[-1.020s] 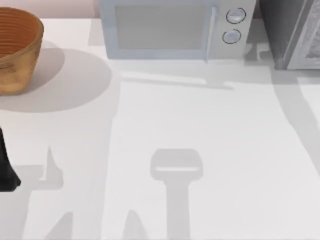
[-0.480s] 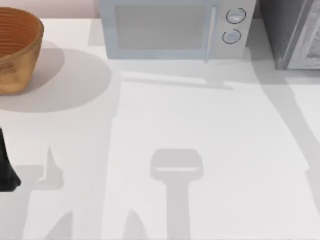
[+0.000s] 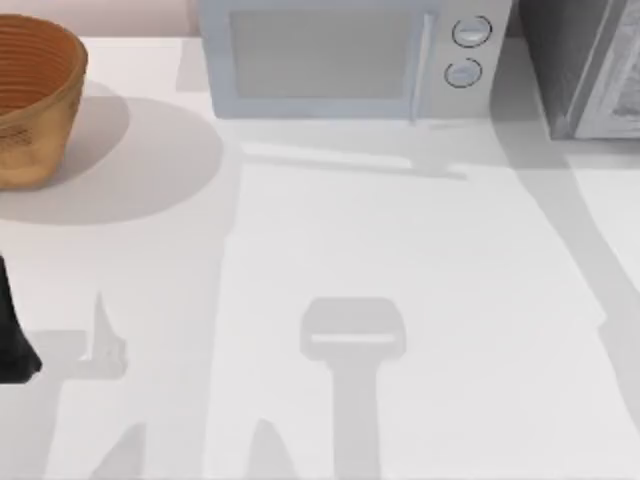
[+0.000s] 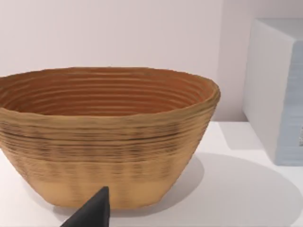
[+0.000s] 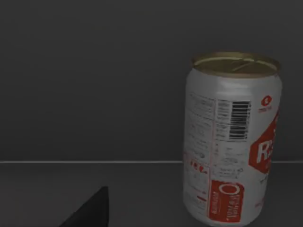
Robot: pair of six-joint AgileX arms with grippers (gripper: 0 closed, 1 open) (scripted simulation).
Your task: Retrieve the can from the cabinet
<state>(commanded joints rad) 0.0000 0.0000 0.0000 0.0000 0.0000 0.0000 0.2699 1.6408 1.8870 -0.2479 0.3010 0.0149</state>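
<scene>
Counter (image 3: 420, 300) in the top view is white, with a woven brown wicker basket (image 3: 30, 100) at its far left corner, a pale microwave (image 3: 350, 60) along the far edge, a grey cabinet (image 3: 585, 65) at the far right corner, and the left arm (image 3: 12, 335) parked at the left edge. Left wrist view faces the basket (image 4: 104, 137) beside the microwave's side (image 4: 279, 94), with one dark fingertip (image 4: 92, 213) showing; I cannot tell that gripper's state. Right wrist view looks into the dark cabinet, where an upright silver can with red print and a gold lid (image 5: 232, 142) stands on the shelf (image 5: 94, 189), apart from the one visible fingertip (image 5: 90, 213); the right gripper's state I cannot tell.

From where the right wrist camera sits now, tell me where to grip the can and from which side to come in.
Grip the can around the middle of its round side wall, coming in level from the open front of the dark cabinet. It stands upright on the cabinet floor with its lid up and a wall close behind it, so a level approach with one finger on each side likely suits best.
</scene>
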